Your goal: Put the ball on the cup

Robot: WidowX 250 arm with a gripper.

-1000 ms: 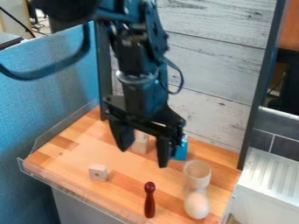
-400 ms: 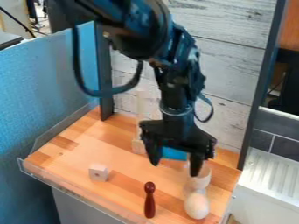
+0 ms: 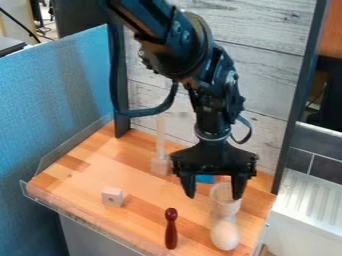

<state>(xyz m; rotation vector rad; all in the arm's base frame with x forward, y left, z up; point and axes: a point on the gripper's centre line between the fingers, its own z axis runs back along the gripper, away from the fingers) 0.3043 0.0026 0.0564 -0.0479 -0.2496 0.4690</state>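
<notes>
Lying nearer the camera than the wide-spread tool (image 3: 214, 194), the ball (image 3: 225, 235) seems below it.

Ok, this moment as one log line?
end effector: open, empty, by cup | cup: beyond ball from camera | ball: not on cup | task: not done

A pale wooden cup (image 3: 226, 206) is seen at the near right of the board, upright, its round mouth facing up. A smooth, pale, rounded ball (image 3: 225, 235) is located just on its near side, on the board, not placed on the cup.
</notes>
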